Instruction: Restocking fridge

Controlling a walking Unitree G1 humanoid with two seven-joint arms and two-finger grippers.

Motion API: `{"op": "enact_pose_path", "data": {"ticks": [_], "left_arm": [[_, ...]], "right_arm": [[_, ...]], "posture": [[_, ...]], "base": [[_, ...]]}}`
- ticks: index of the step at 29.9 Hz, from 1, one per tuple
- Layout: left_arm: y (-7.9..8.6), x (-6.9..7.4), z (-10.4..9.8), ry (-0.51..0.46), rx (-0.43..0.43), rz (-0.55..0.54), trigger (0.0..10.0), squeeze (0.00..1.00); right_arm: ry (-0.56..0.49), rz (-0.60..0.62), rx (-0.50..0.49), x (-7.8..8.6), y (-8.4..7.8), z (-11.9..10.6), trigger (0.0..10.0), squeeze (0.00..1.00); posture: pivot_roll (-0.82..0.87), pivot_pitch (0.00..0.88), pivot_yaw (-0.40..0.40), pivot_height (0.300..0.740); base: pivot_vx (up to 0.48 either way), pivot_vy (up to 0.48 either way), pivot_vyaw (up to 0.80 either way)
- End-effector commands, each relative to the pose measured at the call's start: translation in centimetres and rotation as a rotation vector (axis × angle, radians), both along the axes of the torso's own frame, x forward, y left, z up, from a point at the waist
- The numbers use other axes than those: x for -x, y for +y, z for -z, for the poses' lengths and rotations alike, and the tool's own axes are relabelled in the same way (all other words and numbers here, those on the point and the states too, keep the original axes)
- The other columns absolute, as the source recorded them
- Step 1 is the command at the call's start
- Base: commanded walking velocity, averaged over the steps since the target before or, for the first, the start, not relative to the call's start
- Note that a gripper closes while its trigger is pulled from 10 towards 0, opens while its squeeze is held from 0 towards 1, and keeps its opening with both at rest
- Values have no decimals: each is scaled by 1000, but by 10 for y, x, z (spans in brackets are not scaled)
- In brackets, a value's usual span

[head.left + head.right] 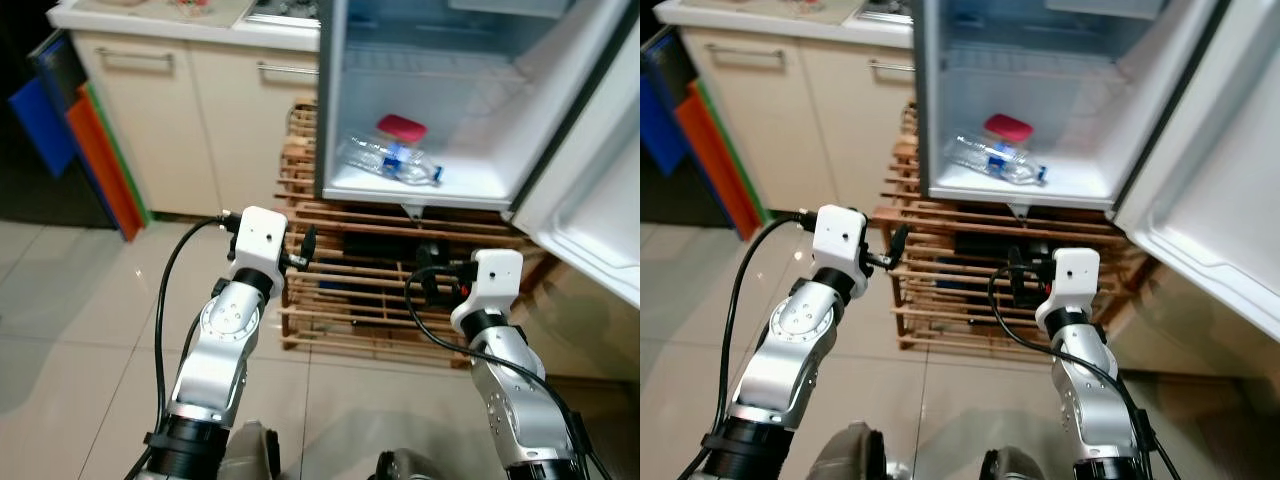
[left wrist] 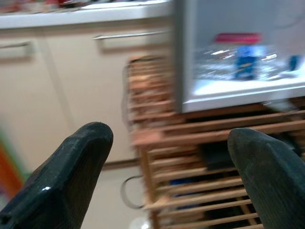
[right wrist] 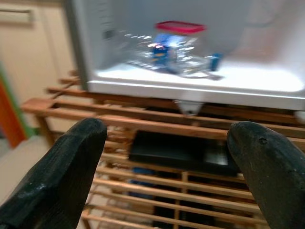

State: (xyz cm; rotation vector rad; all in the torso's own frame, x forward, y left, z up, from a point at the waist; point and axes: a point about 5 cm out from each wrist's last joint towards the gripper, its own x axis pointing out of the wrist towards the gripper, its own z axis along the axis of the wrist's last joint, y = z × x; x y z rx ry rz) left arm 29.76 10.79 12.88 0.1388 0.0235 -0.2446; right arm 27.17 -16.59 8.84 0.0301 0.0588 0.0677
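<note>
- the fridge (image 1: 470,190) stood open, a water bottle (image 1: 392,160) lying on its floor beside a red-lidded container (image 1: 401,128).
- left gripper (image 2: 167,162) and right gripper (image 3: 167,162) hovered below the fridge, fingers spread, holding nothing.
- likely between items; next calls for fetching more stock.
- the fridge sat on a wooden slatted rack (image 1: 350,290) over pale tiled floor (image 1: 80,300), cabinets (image 1: 180,110) beside it.

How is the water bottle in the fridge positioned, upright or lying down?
Lying down. The water bottle rests on its side on the fridge floor, blue cap pointing toward the open door, in front of a red-lidded container.
</note>
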Motion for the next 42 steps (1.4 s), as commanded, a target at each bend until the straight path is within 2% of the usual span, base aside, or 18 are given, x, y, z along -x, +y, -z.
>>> {"op": "enact_pose_path", "data": {"ticks": [1,9,32,34,42], "left_arm": [[-2,-1,0,0,4,-2,10000,0],[-3,-1,-6,-44,11,29,10000,0],[-14,-1,-13,-91,-30,127,10000,0],[-15,-1,-14,-100,-36,137,10000,0],[-16,-4,-15,-98,-46,121,10000,0]], "right_arm": [[-9,6,2,-2,-1,-2,10000,0],[-14,13,16,-3,-1,-3,10000,0],[-44,13,39,-5,5,-7,10000,0],[-46,8,17,-5,7,-7,10000,0],[-43,23,48,-6,4,-6,10000,0]], "posture": [[41,33,-39,676],[41,33,-38,676],[35,41,-32,676],[35,42,-31,676],[34,43,-29,676]], "base": [[0,0,581],[0,0,0],[442,0,0],[480,0,-619],[0,0,-608]]}}
